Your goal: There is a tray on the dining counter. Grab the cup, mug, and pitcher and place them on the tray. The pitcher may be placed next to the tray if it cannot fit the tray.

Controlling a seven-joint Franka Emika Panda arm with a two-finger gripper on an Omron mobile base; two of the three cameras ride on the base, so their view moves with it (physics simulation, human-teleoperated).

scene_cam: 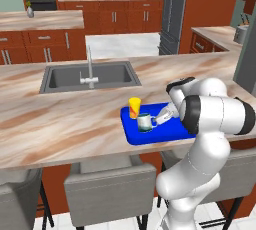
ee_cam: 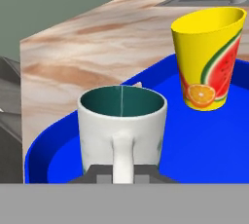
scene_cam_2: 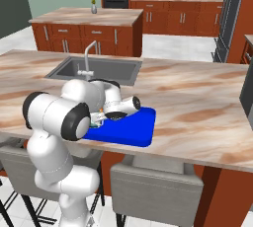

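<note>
On the dining counter (scene_cam: 65, 124) lies the blue tray (scene_cam: 170, 129), near the counter's front edge. The yellow cup (scene_cam: 134, 107) stands upright at the tray's far left corner. The white mug (scene_cam: 145, 122) with its teal inside is over the tray, just in front of the cup. My gripper (scene_cam: 156, 120) reaches in from the right and is shut on the mug's handle. The hand view has the mug (ee_cam: 104, 130) close up, its handle between my gripper's (ee_cam: 122, 175) tips, and the cup (ee_cam: 209, 57) behind on the tray (ee_cam: 204, 140). Whether the mug's base touches the tray is hidden. The pitcher is out of view.
A steel sink (scene_cam: 90, 76) with a faucet (scene_cam: 90, 69) is set into the counter behind the tray. Grey stools (scene_cam: 110, 189) stand under the counter's front edge. My arm (scene_cam_2: 74, 107) covers the tray's (scene_cam_2: 128, 130) left part in the right base view.
</note>
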